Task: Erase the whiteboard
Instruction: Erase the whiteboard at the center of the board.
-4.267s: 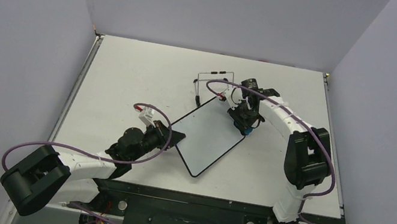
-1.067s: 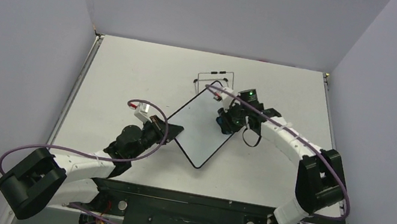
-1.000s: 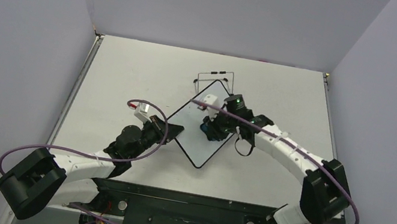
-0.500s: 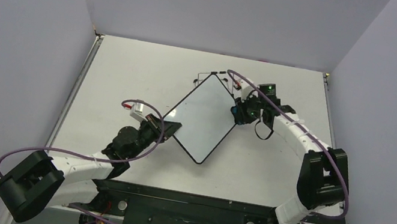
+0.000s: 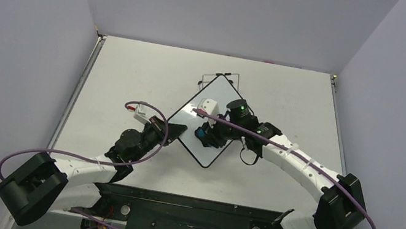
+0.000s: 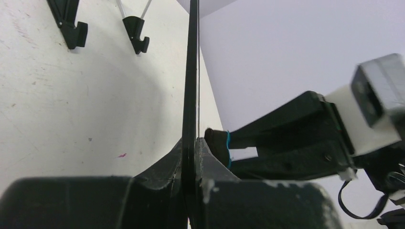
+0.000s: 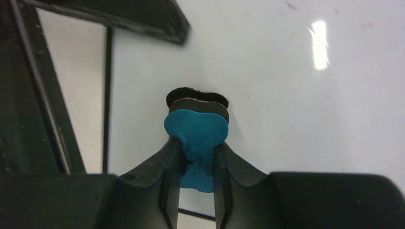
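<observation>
The whiteboard (image 5: 218, 92) has a thin black frame and a white face with no marks showing; it stands tilted, one corner pointing away from me. My left gripper (image 5: 177, 129) is shut on its left edge, and the left wrist view shows the frame edge-on (image 6: 192, 71) clamped between the fingers of that left gripper (image 6: 193, 144). My right gripper (image 7: 197, 149) is shut on a small blue eraser (image 7: 197, 128), whose dark felt presses on the board face (image 7: 286, 95). From above, the eraser (image 5: 202, 133) sits on the board's lower left part, close to the left gripper.
A silver wire stand (image 5: 202, 81) stands just behind the board's far corner; its two hooked feet (image 6: 71, 29) rest on the table in the left wrist view. The right arm (image 5: 298, 161) reaches across the table's right half. Walls close in the table on three sides.
My right gripper has swept the eraser from the board's upper right edge down to its lower left part. The left gripper keeps its hold on the board's edge.
</observation>
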Robot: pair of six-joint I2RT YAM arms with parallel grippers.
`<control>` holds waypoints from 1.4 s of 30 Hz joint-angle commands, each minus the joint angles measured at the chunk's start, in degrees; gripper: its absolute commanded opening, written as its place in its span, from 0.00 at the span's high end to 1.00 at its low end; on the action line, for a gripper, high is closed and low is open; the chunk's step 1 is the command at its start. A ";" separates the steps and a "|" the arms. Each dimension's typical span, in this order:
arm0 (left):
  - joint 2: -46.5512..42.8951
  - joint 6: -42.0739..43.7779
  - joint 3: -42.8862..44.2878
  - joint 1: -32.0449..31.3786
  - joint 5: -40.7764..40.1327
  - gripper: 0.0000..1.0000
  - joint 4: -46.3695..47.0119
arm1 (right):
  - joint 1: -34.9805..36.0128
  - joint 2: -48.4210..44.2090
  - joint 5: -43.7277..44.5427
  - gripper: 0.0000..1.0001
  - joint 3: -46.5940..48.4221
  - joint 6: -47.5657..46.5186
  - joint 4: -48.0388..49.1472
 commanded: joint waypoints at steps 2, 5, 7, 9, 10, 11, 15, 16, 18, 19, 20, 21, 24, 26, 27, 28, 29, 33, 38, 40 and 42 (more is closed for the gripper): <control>1.32 -4.33 4.08 -0.15 5.03 1.00 16.54 | 2.33 4.47 1.27 1.00 8.73 4.87 2.94; 2.20 -3.86 5.20 -0.12 9.12 1.00 16.47 | -3.97 12.11 2.97 1.00 18.93 6.30 1.28; 2.09 -3.36 5.52 -0.09 10.51 1.00 15.42 | -8.10 15.81 6.21 1.00 24.18 6.61 -1.95; 1.58 -2.67 5.53 -0.07 11.09 1.00 14.69 | -11.57 17.87 9.04 1.00 26.60 6.54 -3.51; 1.43 -2.49 5.52 -0.06 11.15 1.00 14.42 | -12.59 18.18 9.65 1.00 26.78 5.93 -4.04; 1.20 -2.09 5.44 -0.06 11.16 1.00 14.09 | -14.32 18.52 10.57 1.00 26.43 5.46 -5.17; 1.84 -1.19 5.72 -0.02 11.28 1.00 13.60 | -13.84 16.34 10.10 1.00 21.66 0.25 -8.89; 2.13 -1.09 5.83 0.00 11.40 1.00 13.53 | -11.84 15.83 9.74 1.00 19.94 -1.99 -9.46; 2.95 -0.61 6.30 -0.03 11.66 1.00 13.47 | -6.99 14.05 8.73 1.00 18.95 -5.72 -12.24; 3.47 -0.49 6.60 -0.04 11.73 1.00 13.13 | -4.98 13.72 7.68 1.00 18.91 -7.99 -14.45; 3.60 -0.16 6.76 -0.01 11.77 1.00 12.89 | -0.72 13.09 6.98 1.00 19.28 -8.75 -15.58; 3.72 0.00 6.79 0.01 11.74 1.00 12.32 | 1.36 12.84 6.54 1.00 19.56 -9.91 -17.22; 3.33 0.74 6.70 -0.04 11.64 1.00 10.99 | 9.15 12.32 8.35 1.00 21.24 -9.16 -17.73; 2.52 1.13 6.46 -0.06 11.78 1.00 10.06 | 9.32 13.65 11.97 1.00 23.01 -6.30 -16.56; 1.80 1.21 6.38 -0.02 11.92 1.00 9.48 | 8.50 14.22 13.31 1.00 23.49 -4.33 -15.40; 1.36 1.43 6.14 -0.05 12.00 1.00 9.18 | 5.70 15.40 15.15 1.00 24.18 -3.27 -14.12; 0.44 1.54 6.04 -0.06 12.02 1.00 8.43 | 3.87 16.02 15.47 1.00 24.51 -1.05 -13.75; -2.23 2.34 5.53 -0.06 12.08 1.00 6.70 | -10.31 20.02 17.87 1.00 25.94 0.85 -13.29; -4.13 3.09 5.19 0.25 11.99 1.00 5.67 | -22.24 18.74 11.07 1.00 23.67 -0.10 -15.37; -5.06 3.84 5.15 0.67 11.72 1.00 4.04 | -26.33 13.79 4.79 1.00 20.33 -2.01 -15.82; -6.38 4.80 5.19 1.40 11.41 1.00 1.93 | -30.17 8.14 -0.34 1.00 16.76 -3.03 -16.12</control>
